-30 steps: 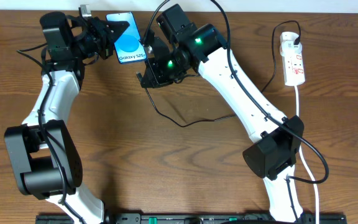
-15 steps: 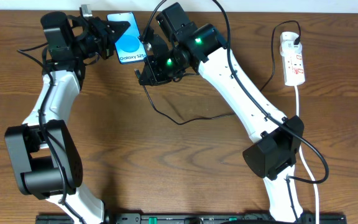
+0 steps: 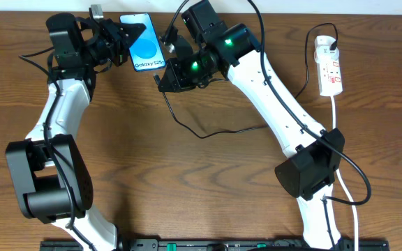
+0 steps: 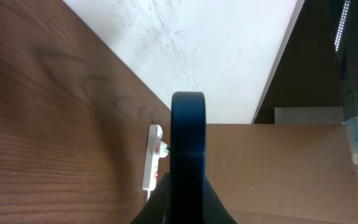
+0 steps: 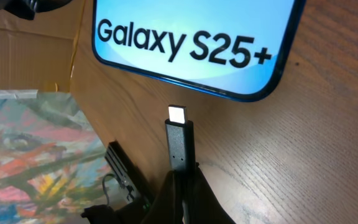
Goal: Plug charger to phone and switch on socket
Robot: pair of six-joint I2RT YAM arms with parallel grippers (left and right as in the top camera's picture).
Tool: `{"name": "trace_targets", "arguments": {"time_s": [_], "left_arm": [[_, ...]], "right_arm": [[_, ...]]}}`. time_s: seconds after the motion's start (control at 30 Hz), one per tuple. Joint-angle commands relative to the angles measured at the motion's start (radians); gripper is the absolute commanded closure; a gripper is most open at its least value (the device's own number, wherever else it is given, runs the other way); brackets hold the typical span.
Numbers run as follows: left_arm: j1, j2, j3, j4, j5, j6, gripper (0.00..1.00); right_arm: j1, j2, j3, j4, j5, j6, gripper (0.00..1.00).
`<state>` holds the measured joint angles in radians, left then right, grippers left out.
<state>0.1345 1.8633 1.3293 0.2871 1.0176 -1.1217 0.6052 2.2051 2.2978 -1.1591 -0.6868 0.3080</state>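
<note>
Phone (image 3: 147, 54) is at the table's (image 3: 187, 188) far edge, its left side clamped in our left gripper (image 3: 132, 35). Our right gripper (image 3: 163, 78) pinches the charger (image 5: 180, 142), whose tip is just short of the phone's near end. We see the socket (image 3: 329, 66) far right.

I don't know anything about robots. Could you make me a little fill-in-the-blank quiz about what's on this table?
The left claw grips the ____ by its edge.
The right claw pinches the black charging ____ near its metal tip.
The lit screen reads Galaxy ____.
The white power strip lies at the ____ end of the table.
Missing words: phone; cable; S25+; right.
</note>
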Motion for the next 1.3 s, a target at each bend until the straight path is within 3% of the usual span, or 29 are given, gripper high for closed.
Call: {"name": "trace_targets", "arguments": {"time_s": [0.0, 1.27], "left_arm": [[-0.002, -0.006, 0.012, 0.005, 0.010, 0.021, 0.93], [-0.013, -0.006, 0.012, 0.016, 0.017, -0.032, 0.93]], "right_arm": [[-0.004, -0.049, 0.007, 0.008, -0.027, 0.013, 0.99], [-0.002, -0.043, 0.004, 0.023, -0.011, 0.062, 0.99]]}}
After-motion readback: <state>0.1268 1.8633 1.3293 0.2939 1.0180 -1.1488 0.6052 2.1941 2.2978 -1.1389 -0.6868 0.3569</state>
